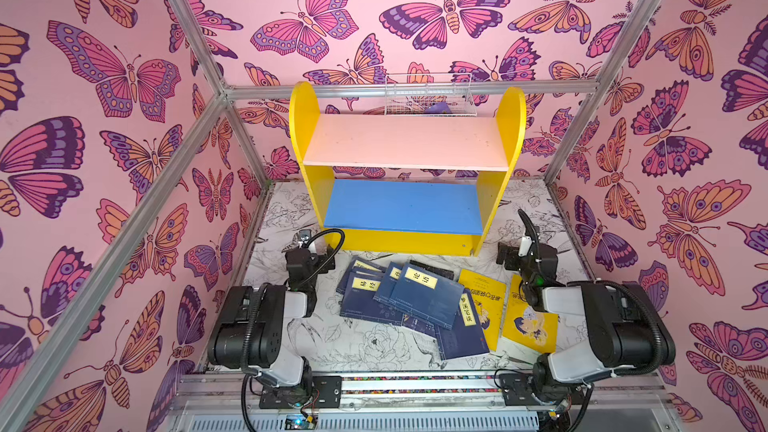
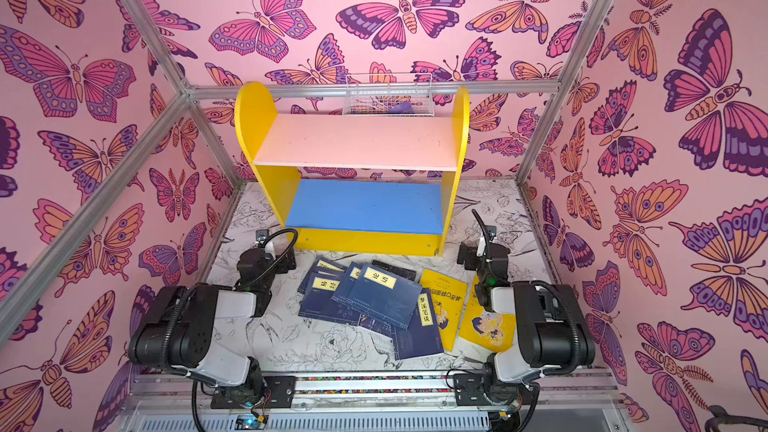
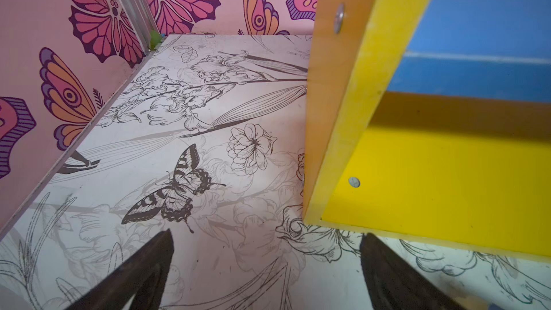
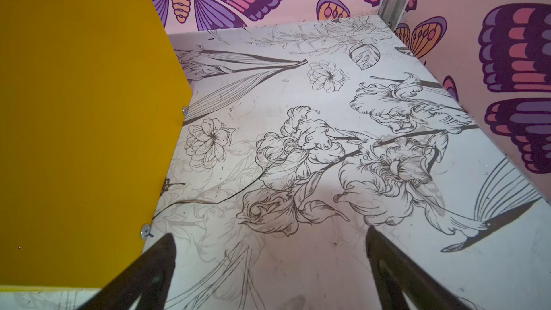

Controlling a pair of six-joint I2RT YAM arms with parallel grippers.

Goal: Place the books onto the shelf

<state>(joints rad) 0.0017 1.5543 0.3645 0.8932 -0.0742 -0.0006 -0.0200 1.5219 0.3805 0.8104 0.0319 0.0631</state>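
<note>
Navy, yellow and dark thin paperback books [image 1: 428, 301] are lying in an overlapping heap on the flower-printed white tabletop [image 1: 365, 342], just in front of the small two-tier shelf [image 1: 305, 118] with yellow side panels, whose pink upper board [image 1: 405, 141] and blue lower board [image 1: 403, 205] are sitting bare. Nothing is shelved yet; the left gripper [image 3: 267, 234] and right gripper [image 4: 269, 232] are hovering with jaws spread wide, holding nothing.

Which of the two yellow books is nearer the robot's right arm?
The yellow book farthest right, its upper corner hidden behind the right arm. The other yellow book lies beside it, toward the middle, partly under a navy book.
</note>
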